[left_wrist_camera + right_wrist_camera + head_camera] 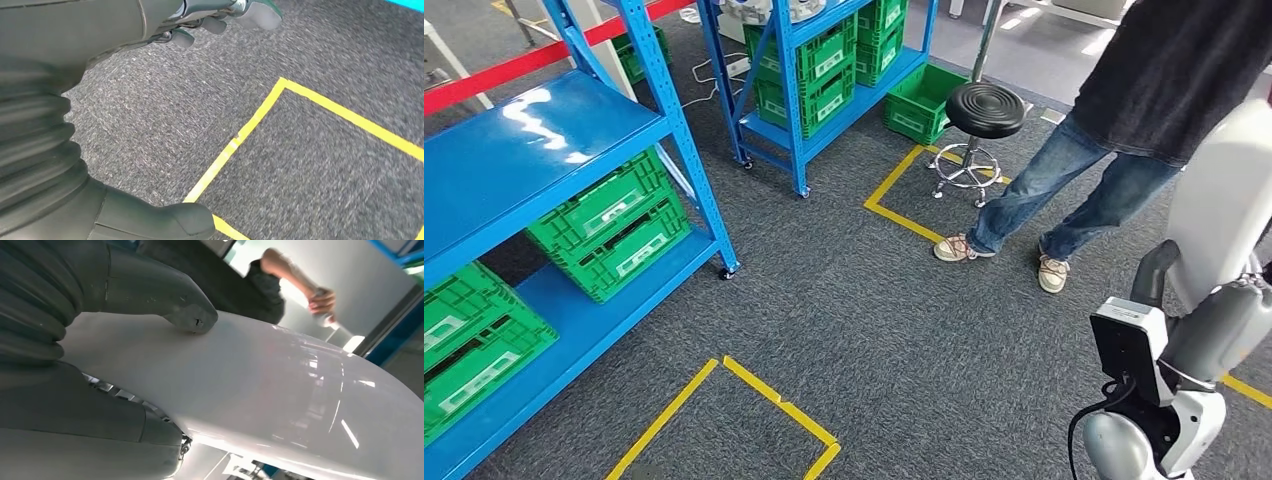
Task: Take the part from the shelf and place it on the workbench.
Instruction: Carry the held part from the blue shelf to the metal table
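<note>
A large, glossy white curved part (280, 390) lies in my right hand (100, 390), with the thick grey thumb (187, 312) pressed on its upper face and the fingers under it. In the head view the same white part (1214, 200) rises at the far right above my right hand (1229, 325) and forearm. My left hand (100, 125) hangs over the grey carpet with the thumb and fingers (215, 22) apart and nothing in it.
A blue shelf (534, 150) with green crates (609, 225) stands on the left, and a second blue shelf (799, 90) stands behind. A black stool (984, 110) and a person in jeans (1074, 190) are ahead on the right. Yellow tape (774, 400) marks the carpet.
</note>
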Controlling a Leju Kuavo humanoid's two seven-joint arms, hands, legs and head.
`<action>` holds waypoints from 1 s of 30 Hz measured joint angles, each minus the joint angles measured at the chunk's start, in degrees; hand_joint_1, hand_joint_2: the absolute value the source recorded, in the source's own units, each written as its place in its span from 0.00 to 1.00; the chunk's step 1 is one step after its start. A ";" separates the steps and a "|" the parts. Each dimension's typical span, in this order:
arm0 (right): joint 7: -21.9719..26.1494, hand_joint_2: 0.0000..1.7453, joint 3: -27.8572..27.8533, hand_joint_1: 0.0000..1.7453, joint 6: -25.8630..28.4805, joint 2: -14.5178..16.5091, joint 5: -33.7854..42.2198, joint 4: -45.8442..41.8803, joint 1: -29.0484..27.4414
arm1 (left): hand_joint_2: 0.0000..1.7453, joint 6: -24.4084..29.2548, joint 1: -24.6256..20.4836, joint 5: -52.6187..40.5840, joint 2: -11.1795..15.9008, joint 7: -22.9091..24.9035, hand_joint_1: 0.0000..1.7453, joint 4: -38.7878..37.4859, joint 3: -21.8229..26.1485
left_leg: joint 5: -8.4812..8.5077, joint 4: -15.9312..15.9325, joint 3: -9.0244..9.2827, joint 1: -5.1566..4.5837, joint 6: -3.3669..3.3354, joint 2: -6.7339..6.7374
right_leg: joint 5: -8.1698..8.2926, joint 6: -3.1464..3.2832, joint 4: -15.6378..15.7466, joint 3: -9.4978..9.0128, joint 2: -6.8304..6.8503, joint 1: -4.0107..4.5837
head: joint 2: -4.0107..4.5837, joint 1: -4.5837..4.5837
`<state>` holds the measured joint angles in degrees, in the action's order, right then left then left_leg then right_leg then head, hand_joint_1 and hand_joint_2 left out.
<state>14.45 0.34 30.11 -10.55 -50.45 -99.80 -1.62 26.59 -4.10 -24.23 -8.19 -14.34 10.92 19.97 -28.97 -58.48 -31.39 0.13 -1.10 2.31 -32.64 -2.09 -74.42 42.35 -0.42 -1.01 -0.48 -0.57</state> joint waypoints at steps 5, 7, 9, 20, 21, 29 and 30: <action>-0.78 1.00 -1.79 1.00 -0.03 0.01 -0.11 -2.48 -1.77 | 1.00 -0.02 -0.08 -0.04 -0.20 0.49 0.00 0.02 0.03 | -0.74 -0.61 0.17 -0.37 0.91 2.53 | 5.04 1.09 15.03 -8.53 3.41 0.55 | 0.00 -0.04; -0.68 1.00 -2.63 1.00 -0.66 -0.18 0.22 -3.60 -2.26 | 1.00 -0.02 -0.08 0.27 -0.23 0.38 0.00 0.03 0.05 | -0.84 -0.43 0.43 -0.44 1.53 3.38 | 5.16 1.59 15.32 -8.37 2.66 0.63 | 0.00 -0.01; -0.54 1.00 -3.16 1.00 -1.66 -0.45 0.53 -4.31 -2.45 | 1.00 -0.01 -0.05 0.86 -0.22 0.08 0.00 0.07 0.14 | -1.63 -1.14 0.25 -0.29 2.22 2.44 | 5.55 2.20 15.73 -8.39 1.68 0.31 | 0.00 0.07; 0.30 1.00 -0.73 1.00 -5.21 -0.53 -0.71 1.33 8.17 | 1.00 0.09 0.47 4.21 -0.88 -2.40 0.00 -0.04 3.02 | -0.59 -1.57 -0.46 0.43 2.55 -5.40 | 6.33 2.00 15.38 -7.64 -4.78 -0.04 | -0.01 0.77; 0.22 1.00 -0.26 1.00 -5.32 -0.49 -1.04 2.20 9.34 | 1.00 0.14 0.48 4.37 -1.01 -2.40 0.00 -0.05 3.29 | -0.60 -0.81 -0.17 0.38 2.29 -5.75 | 6.52 1.57 15.38 -7.39 -5.31 -0.05 | -0.01 0.77; -1.64 1.00 1.77 1.00 -4.85 0.08 -3.43 5.82 13.30 | 1.00 0.18 0.76 5.16 -1.56 -1.82 0.00 -0.09 4.97 | 0.34 0.13 -0.18 0.10 0.07 -1.48 | -0.15 -0.07 0.87 -0.08 -0.34 0.04 | 0.00 0.14; -1.87 1.00 1.89 1.00 -4.79 0.22 -3.78 6.07 13.32 | 1.00 0.18 0.83 5.23 -1.58 -1.67 0.00 -0.11 5.11 | 0.28 0.09 -0.20 0.06 0.04 -0.85 | -0.10 -0.08 -0.20 0.36 -0.25 0.04 | 0.00 0.12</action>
<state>12.58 2.22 25.33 -10.32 -54.24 -93.73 11.70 26.77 -3.27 -19.00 -9.76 -16.01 10.81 25.08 -28.69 -58.39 -31.58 0.19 -1.06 1.47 -32.74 -2.17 -74.62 42.71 -0.68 -0.97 -0.48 -0.45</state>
